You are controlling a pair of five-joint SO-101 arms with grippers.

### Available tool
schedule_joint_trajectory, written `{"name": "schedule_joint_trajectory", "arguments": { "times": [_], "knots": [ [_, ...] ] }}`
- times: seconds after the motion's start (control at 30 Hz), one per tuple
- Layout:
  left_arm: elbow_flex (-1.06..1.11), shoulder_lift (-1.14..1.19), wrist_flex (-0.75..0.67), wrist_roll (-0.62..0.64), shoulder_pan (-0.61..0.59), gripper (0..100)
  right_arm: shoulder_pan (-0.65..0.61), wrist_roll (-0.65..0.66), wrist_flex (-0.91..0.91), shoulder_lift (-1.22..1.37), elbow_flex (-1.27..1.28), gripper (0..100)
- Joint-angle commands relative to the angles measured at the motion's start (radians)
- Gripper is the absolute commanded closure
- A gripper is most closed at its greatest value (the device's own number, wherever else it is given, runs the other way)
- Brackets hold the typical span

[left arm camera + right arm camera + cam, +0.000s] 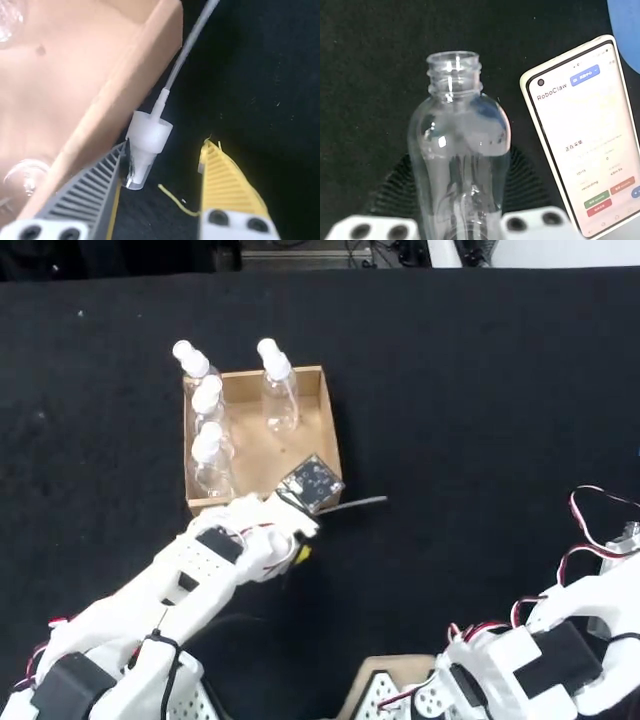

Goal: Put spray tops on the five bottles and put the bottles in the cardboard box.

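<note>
finds four capped bottles (pixel 280 400) standing in the box (pixel 331 430), upper left of centre in the high view: three in a column by its left wall, one at its upper right. counts four of five done, by the look of it.

leaves the fifth spray top (pixel 147 145) on the black table (pixel 480 390), lying against the outside of the box wall near its lower right corner, dip tube (pixel 187 47) trailing away from the arm.

brackets that top with the left gripper (pixel 165 150), jaws apart: grey finger (pixel 90 190) touching the collar, yellow finger (pixel 225 185) clear of it. looks set to close for a pickup.

holds the last bottle (pixel 460 150) on its side in the right gripper (pixel 460 187), clamped on its body, neck bare and facing sideways, presumably so the top can go in. puts that arm at the lower right of the high view, well apart from the box.

shows a phone (pixel 585 150) lying just beside the bottle.
</note>
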Motion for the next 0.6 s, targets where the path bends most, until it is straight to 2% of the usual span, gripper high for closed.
{"name": "schedule_joint_trajectory", "arguments": {
  "times": [0.0,0.13,0.3,0.4,0.57],
  "knots": [
    [-0.010,-0.014,0.069,0.029,0.076,79,0.017,0.008,-0.023,-0.001,-0.064,98.8],
    [-0.015,-0.015,0.121,0.026,0.143,79,0.017,0.008,-0.023,-0.001,-0.065,98.8],
    [-0.096,-0.015,0.253,0.026,0.165,79,0.017,0.008,-0.023,-0.001,-0.065,98.8],
    [-0.162,-0.015,0.311,0.025,0.143,79,0.017,0.008,-0.023,-0.001,-0.065,98.8],
    [-0.225,-0.015,0.315,0.023,0.082,79,0.017,0.008,-0.023,-0.001,-0.065,98.8]
  ]
}}
